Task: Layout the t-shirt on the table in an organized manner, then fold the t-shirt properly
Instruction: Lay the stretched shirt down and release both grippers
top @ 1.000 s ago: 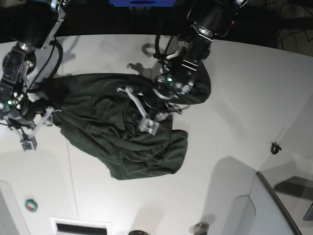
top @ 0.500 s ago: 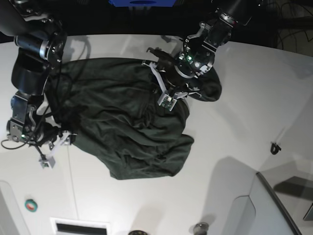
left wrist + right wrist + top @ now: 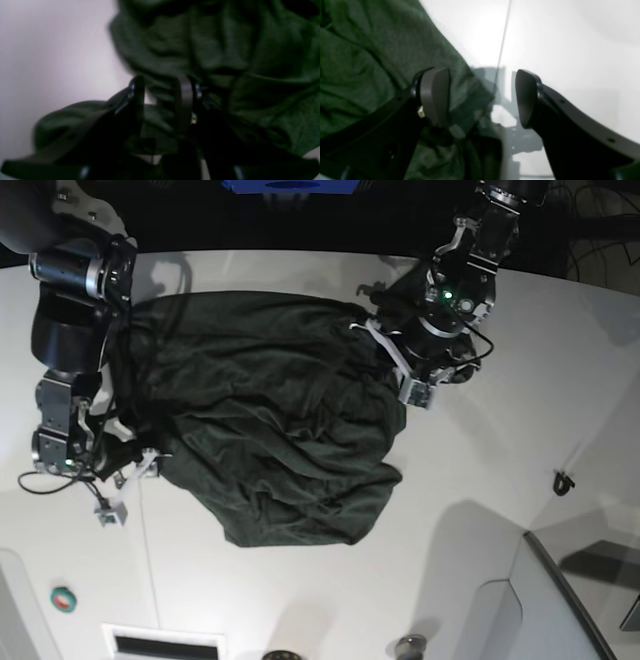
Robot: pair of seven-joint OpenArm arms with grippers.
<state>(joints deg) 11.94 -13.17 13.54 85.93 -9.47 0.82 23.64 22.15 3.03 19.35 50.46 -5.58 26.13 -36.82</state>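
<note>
Base view, left to right: the right gripper (image 3: 125,490) sits low at the shirt's (image 3: 270,430) left edge, beside the thin dark seam (image 3: 148,560) of the table (image 3: 480,480); the shirt, dark green and heavily creased, lies bunched across the table's middle, wider toward the far side and rounded at the near hem; the left gripper (image 3: 400,370) is at the shirt's right edge, near the far side of the table; a small green disc (image 3: 64,600) lies on the table near the front left, well apart from the cloth.

Right wrist view: the right gripper (image 3: 480,97) has its jaws spread wide and holds nothing; one finger (image 3: 433,95) is over the shirt (image 3: 370,62), the other over bare table (image 3: 570,50); the seam (image 3: 503,42) runs between them.

Left wrist view: the left gripper (image 3: 160,102) has its jaws part open over the shirt (image 3: 237,62), with nothing pinched between them; bare table (image 3: 50,50) shows to the left.
</note>
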